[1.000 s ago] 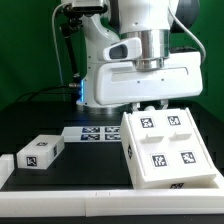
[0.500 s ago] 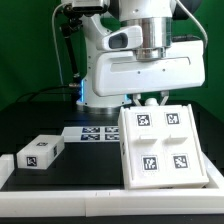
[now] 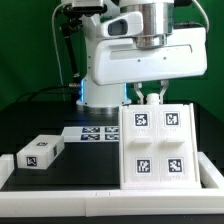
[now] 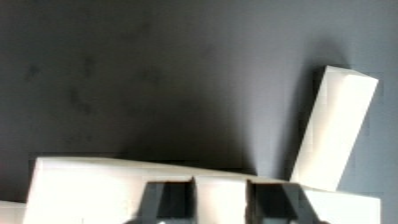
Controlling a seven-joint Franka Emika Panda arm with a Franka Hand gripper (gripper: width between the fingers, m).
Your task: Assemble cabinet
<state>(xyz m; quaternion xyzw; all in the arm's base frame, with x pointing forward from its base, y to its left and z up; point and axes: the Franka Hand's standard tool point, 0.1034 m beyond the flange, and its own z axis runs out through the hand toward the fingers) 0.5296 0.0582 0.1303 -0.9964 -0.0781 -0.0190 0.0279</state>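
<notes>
The cabinet (image 3: 158, 140) is a large white box shell with four coded tags on its front face, tipped up nearly upright on the black table at the exterior view's right. My gripper (image 3: 150, 97) is at its top edge, fingers down over the wall and shut on it. In the wrist view the two dark fingers (image 4: 169, 200) straddle a white strip of the cabinet (image 4: 89, 185); my gripper (image 4: 222, 200) is closed on that wall. A small white tagged drawer block (image 3: 37, 153) lies apart at the exterior view's left.
The marker board (image 3: 92, 133) lies flat between the drawer block and the cabinet. A white rail (image 3: 60, 181) runs along the table's front edge. The arm's white body (image 3: 140, 60) looms over the back of the table.
The cabinet has turned from a skewed pose to square with the table's front edge, and my gripper has moved up with it.
</notes>
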